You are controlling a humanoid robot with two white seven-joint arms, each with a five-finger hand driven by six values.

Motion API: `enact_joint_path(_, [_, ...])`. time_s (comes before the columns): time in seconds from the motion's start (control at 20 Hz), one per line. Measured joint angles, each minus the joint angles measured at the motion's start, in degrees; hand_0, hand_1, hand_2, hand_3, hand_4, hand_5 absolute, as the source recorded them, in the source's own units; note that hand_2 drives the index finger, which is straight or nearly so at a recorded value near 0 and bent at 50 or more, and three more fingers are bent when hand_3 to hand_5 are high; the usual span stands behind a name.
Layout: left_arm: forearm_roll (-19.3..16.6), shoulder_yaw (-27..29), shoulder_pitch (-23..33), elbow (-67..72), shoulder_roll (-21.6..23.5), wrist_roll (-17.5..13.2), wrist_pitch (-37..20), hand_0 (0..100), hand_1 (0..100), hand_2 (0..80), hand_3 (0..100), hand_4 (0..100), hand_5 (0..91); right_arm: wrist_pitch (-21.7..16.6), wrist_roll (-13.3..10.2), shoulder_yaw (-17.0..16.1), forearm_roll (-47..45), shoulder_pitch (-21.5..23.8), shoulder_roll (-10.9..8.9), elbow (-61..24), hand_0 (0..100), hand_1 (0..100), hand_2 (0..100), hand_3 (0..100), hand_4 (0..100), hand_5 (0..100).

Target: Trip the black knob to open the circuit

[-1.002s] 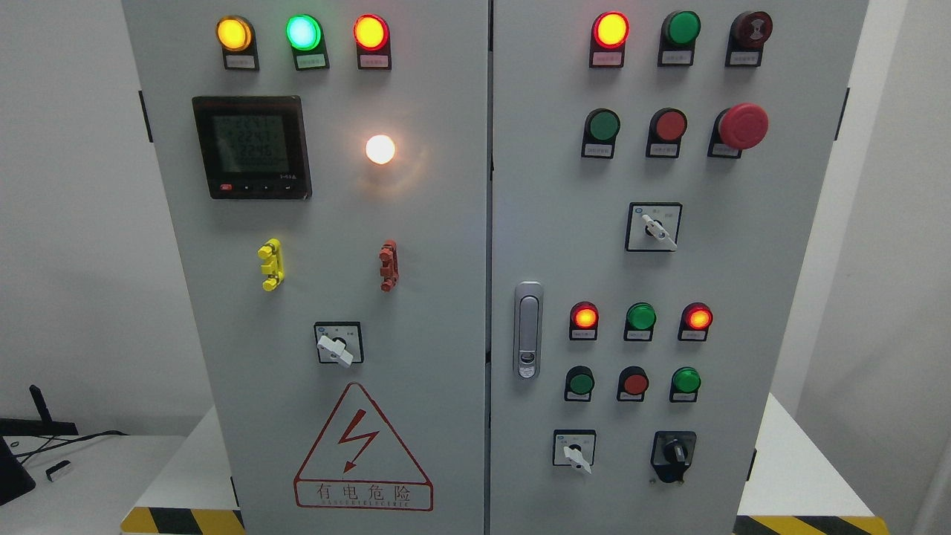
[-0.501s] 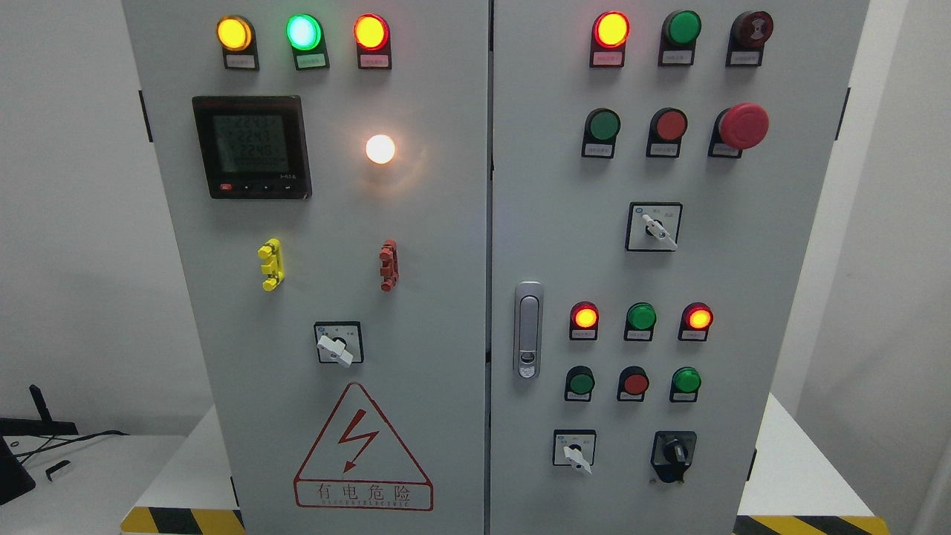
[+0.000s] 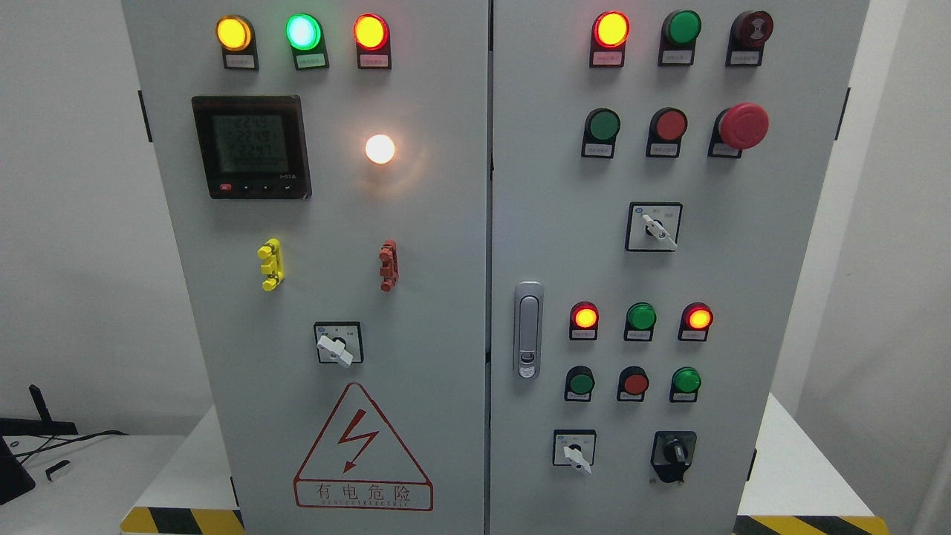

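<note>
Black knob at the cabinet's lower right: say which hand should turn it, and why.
Right, as a judgement. The black knob sits low on the right door, on the side where the right arm comes in. Neither hand is in view yet.

The grey cabinet [image 3: 461, 223] has two doors. Left of its silver door handle [image 3: 527, 329] I count four lit lamps, one digital meter [image 3: 251, 146], one yellow terminal [image 3: 270, 264], one red terminal [image 3: 388, 265], one white-handled selector switch [image 3: 338, 343] and one warning triangle [image 3: 362, 448]. Right of the handle there are eleven round lamps and buttons, one red mushroom button [image 3: 741, 126], two white-handled selector switches and one black knob [image 3: 674, 452].
</note>
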Motion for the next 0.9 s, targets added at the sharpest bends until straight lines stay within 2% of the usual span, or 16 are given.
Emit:
enact_joint_path(0.45, [0.0,0.0,0.0,0.0,0.0,0.0,0.0,12,39,0.0,0,0,0.0,2.4,-0.8,2.8,0.6,-4.8,1.35,1.4,31,76,42,71,81,95])
enact_joint_path(0.9, [0.0,0.0,0.0,0.0,0.0,0.0,0.0,12,39,0.0,0,0,0.0,5.4,-1.2,4.3,0.7,-9.2,2.09,3.3,30,76,42,71,80,95])
